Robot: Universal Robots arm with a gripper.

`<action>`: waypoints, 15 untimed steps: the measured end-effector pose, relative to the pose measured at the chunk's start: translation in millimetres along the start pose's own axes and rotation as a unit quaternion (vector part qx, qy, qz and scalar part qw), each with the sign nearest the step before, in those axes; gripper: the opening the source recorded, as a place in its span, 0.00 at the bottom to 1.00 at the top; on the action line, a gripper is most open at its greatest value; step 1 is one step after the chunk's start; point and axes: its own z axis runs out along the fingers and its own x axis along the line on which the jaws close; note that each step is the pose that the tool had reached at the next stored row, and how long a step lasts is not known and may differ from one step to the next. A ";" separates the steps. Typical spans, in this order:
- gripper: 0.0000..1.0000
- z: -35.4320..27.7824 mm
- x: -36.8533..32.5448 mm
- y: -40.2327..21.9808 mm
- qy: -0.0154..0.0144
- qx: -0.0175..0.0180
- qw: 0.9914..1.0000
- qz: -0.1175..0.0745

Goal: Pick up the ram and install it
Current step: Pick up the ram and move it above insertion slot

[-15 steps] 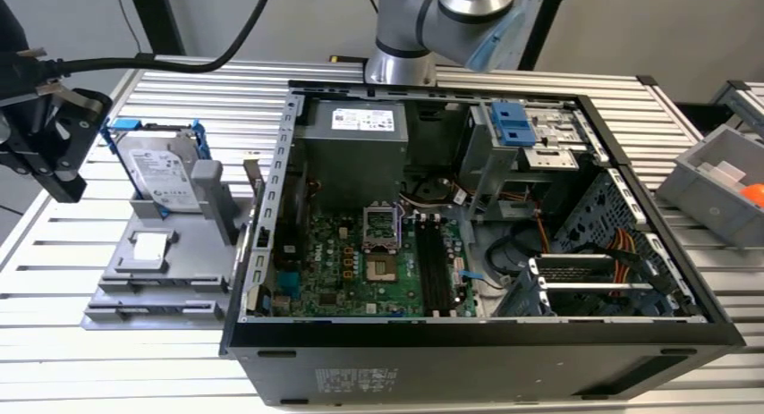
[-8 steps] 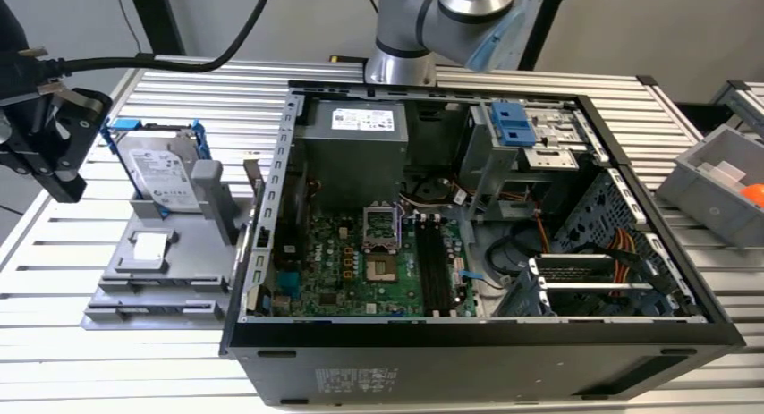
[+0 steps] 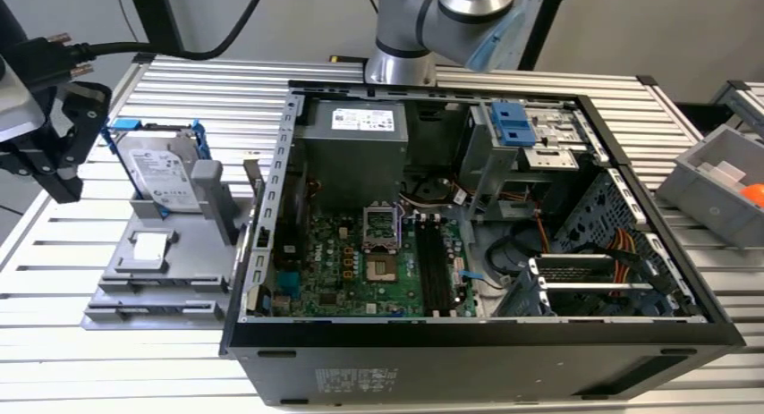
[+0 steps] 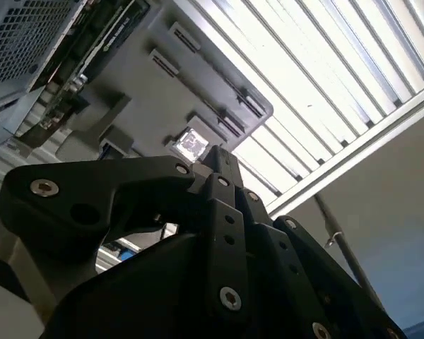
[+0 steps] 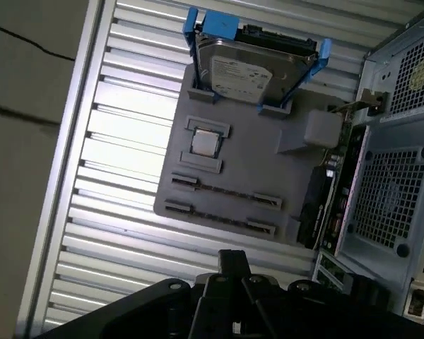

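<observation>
The ram is out of view. My black gripper [image 3: 66, 186] hangs at the exterior view's left, above the slatted table and beside the grey parts tray [image 3: 179, 271]. Its fingers meet at one narrow tip [image 4: 222, 157] with nothing between them, so it is shut. In the first wrist view the gripper [image 5: 233, 260] hovers off the tray's [image 5: 254, 169] edge nearest its two long clip slots [image 5: 222, 192]. The open computer case [image 3: 478, 351] lies to the exterior view's right of the tray, with the green motherboard [image 3: 346, 266] and its dark memory slots [image 3: 432, 266] exposed.
On the tray a grey hard drive with blue rails [image 3: 161, 173] stands on edge and a small square chip [image 3: 149, 247] lies in a recess. A green card [image 5: 332, 205] leans between tray and case. A grey bin [image 3: 710, 177] sits at the far right.
</observation>
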 end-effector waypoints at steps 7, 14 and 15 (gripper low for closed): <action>0.00 0.0 0.0 0.0 0.002 0.000 0.999 -0.035; 0.00 0.0 0.0 0.0 0.003 0.000 0.999 -0.055; 0.00 0.0 0.0 0.0 0.003 0.000 0.998 -0.055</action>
